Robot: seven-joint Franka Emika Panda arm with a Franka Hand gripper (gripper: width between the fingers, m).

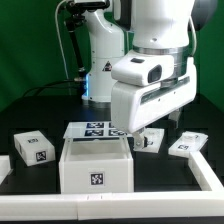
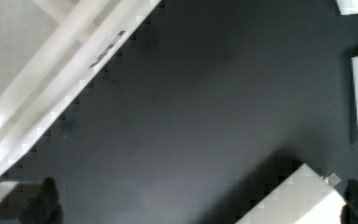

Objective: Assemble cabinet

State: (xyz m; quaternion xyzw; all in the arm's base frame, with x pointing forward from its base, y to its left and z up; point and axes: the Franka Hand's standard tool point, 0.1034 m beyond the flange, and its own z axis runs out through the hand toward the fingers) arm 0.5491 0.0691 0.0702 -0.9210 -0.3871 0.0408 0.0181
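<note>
We see the hand [image 2: 167,203] with its jaws spread wide and nothing between them, above the black desk [image 2: 211,110]. The cabinet box [image 1: 96,166] stands open-topped just in front of the marker board [image 1: 95,128]. A tagged block [image 1: 33,148] lies to the exterior view's left of it, and a second block [image 1: 186,144] to the right.

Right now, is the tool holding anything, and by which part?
Nothing is held: the tool is open, with dark table and part of a white block showing in its gap.
</note>
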